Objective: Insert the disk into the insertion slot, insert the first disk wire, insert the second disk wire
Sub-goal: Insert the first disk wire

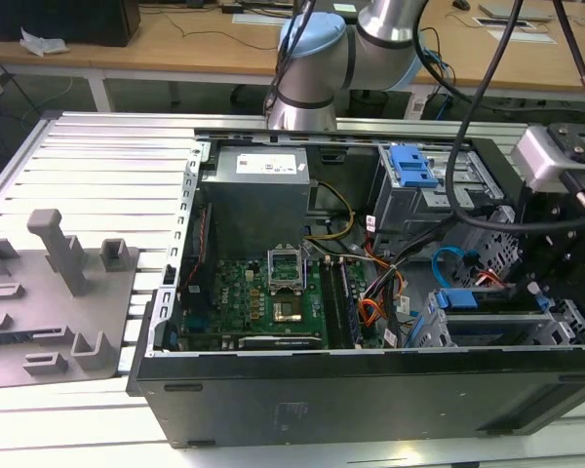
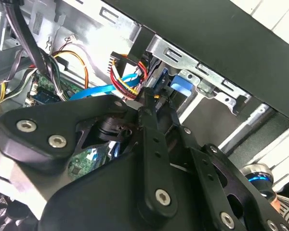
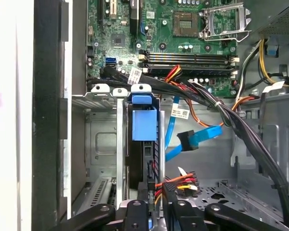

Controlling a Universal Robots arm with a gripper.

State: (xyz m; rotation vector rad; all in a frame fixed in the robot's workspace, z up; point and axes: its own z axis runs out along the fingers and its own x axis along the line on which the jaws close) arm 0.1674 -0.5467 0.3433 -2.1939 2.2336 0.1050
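The disk (image 3: 144, 126) sits edge-on inside the insertion slot (image 3: 100, 139), its blue frame (image 1: 457, 299) showing at the case's front corner. My gripper (image 3: 155, 193) is at the disk's rear end. Its fingers (image 2: 149, 107) are part open beside the first disk wire's connector, from which red, orange and yellow leads (image 3: 176, 182) fan out. The second disk wire (image 3: 202, 136), a flat light-blue cable, loops free beside the disk. Its black plug (image 3: 185, 140) hangs unconnected. The same loop (image 1: 447, 261) appears in the exterior view, next to my gripper (image 1: 541, 285).
A thick black cable bundle (image 3: 241, 126) runs diagonally past the slot. The motherboard (image 1: 263, 292) and grey power supply (image 1: 256, 195) fill the case's middle. A taller bay with a blue latch (image 1: 412, 165) stands behind. A grey fixture plate (image 1: 49, 292) lies on the exterior view's left.
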